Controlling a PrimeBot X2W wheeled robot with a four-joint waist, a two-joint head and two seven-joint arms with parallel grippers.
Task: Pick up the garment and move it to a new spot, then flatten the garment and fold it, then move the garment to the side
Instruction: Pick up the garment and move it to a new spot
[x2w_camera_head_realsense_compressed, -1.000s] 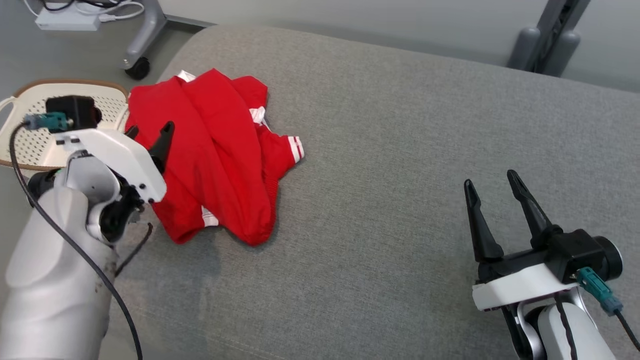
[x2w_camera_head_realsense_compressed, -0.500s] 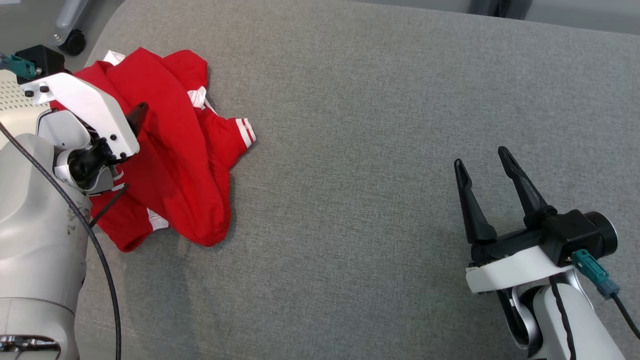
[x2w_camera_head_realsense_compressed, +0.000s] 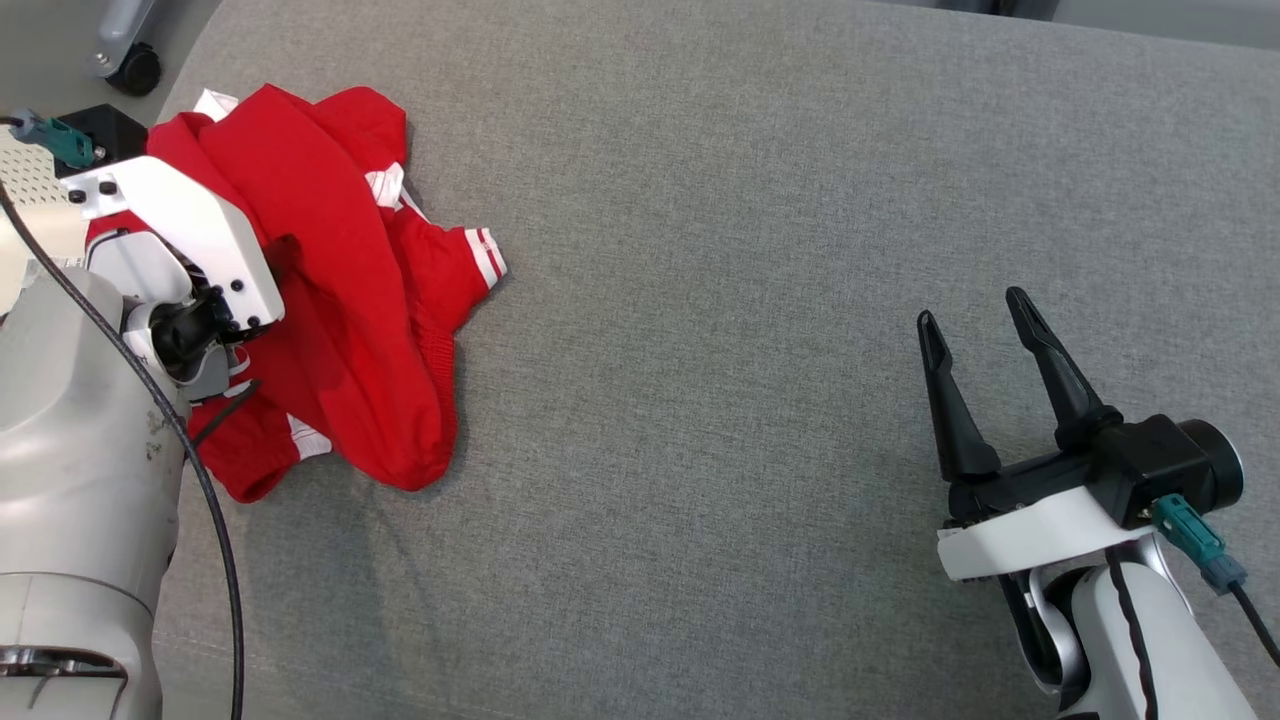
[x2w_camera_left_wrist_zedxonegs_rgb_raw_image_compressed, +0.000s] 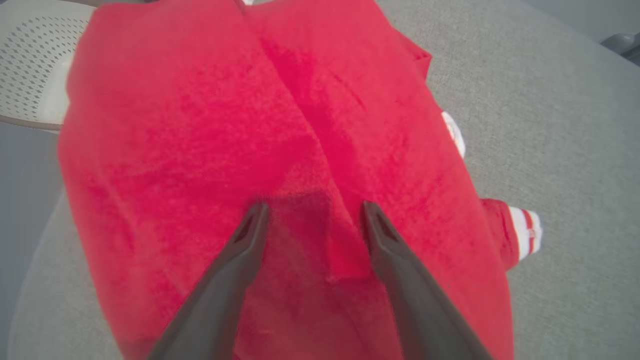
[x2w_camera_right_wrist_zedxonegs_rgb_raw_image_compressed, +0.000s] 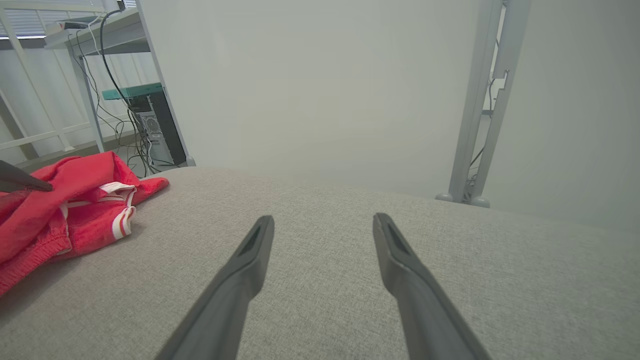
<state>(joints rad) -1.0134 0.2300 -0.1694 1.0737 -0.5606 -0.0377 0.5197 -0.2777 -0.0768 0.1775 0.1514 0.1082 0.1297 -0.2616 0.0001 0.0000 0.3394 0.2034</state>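
Here, the red garment (x2w_camera_head_realsense_compressed: 350, 300) lies crumpled at the far left of the grey fabric surface (x2w_camera_head_realsense_compressed: 750, 250), beside a white perforated basket (x2w_camera_left_wrist_zedxonegs_rgb_raw_image_compressed: 30, 70). The left pincer (x2w_camera_left_wrist_zedxonegs_rgb_raw_image_compressed: 312, 212) stands wide, both tips at the cloth. The right pincer (x2w_camera_head_realsense_compressed: 970, 310), equally wide and empty, hovers well apart.

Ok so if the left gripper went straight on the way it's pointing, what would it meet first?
The red garment: the open fingers of the left gripper point straight into its crumpled cloth, tips at or just short of it. I can't tell whether they touch.
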